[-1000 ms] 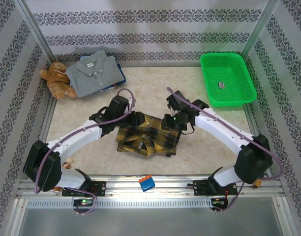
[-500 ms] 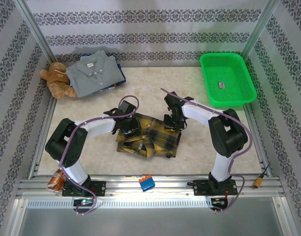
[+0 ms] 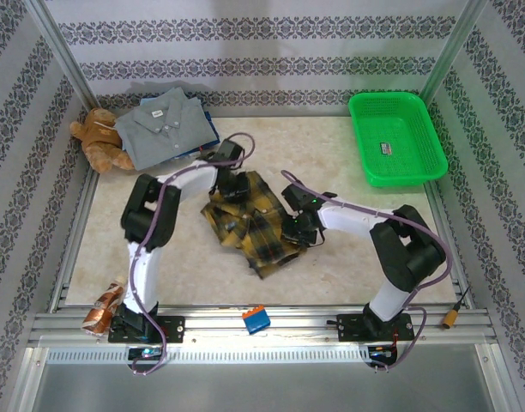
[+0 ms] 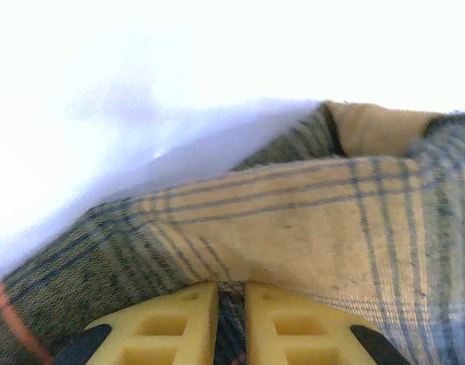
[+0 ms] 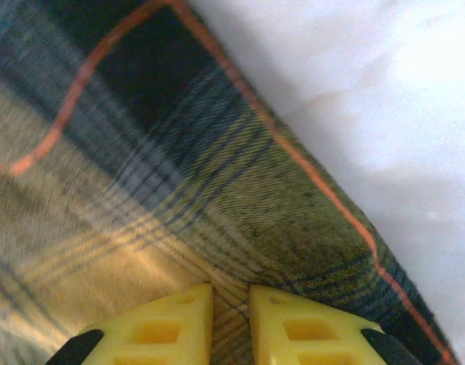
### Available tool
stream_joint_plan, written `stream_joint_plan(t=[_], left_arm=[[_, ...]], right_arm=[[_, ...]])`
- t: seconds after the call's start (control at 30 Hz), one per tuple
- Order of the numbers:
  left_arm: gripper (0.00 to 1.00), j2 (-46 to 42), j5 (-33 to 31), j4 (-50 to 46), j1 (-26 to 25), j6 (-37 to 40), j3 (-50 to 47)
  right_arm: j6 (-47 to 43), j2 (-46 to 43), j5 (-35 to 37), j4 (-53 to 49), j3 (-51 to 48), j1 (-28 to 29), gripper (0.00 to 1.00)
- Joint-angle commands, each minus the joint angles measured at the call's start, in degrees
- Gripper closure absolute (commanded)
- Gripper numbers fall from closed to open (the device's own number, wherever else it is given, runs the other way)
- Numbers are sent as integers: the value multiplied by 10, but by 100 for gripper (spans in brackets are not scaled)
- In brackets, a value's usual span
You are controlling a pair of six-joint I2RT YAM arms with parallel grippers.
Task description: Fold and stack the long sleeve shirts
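Observation:
A mustard-yellow and dark plaid shirt point(image 3: 256, 225) lies bunched in the middle of the table, turned on a slant. My left gripper point(image 3: 236, 190) is at its far left corner, yellow fingers point(image 4: 175, 323) shut on a fold of the plaid cloth point(image 4: 293, 228). My right gripper point(image 3: 295, 230) is at the shirt's right edge, its fingers point(image 5: 308, 331) shut on plaid cloth point(image 5: 179, 182) with a thin red line. A folded grey shirt point(image 3: 164, 127) lies at the back left on top of a blue shirt point(image 3: 209, 137), of which just an edge shows.
A brown teddy bear point(image 3: 98, 139) sits against the back left wall beside the grey shirt. A green plastic basket point(image 3: 396, 137) stands at the back right. A small blue and orange object point(image 3: 256, 318) rests on the front rail, and a snack wrapper point(image 3: 102, 305) lies at the front left.
Both grippers closed on the plaid shirt. The left one moved toward the back and the right one toward the front, turning and shifting the shirt. Both arms folded in closer.

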Motion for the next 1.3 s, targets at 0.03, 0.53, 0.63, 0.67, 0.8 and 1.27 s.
stream_joint_plan(t=[0.03, 0.53, 0.63, 0.67, 0.8, 1.27], left_arm=[[81, 98, 40, -67, 12, 127, 172], [30, -2, 247, -44, 45, 33, 305], [17, -118, 206, -52, 88, -28, 227], [14, -171, 189, -46, 100, -51, 177], [12, -351, 134, -31, 115, -143, -25], [15, -743, -99, 20, -95, -532, -595]], right_arm=[[152, 31, 5, 27, 40, 72, 77], [335, -24, 18, 73, 116, 153, 50], [230, -76, 34, -3, 140, 143, 42], [190, -93, 28, -16, 142, 135, 40], [50, -154, 1, -68, 131, 84, 26], [-236, -379, -1, -103, 29, -12, 2]])
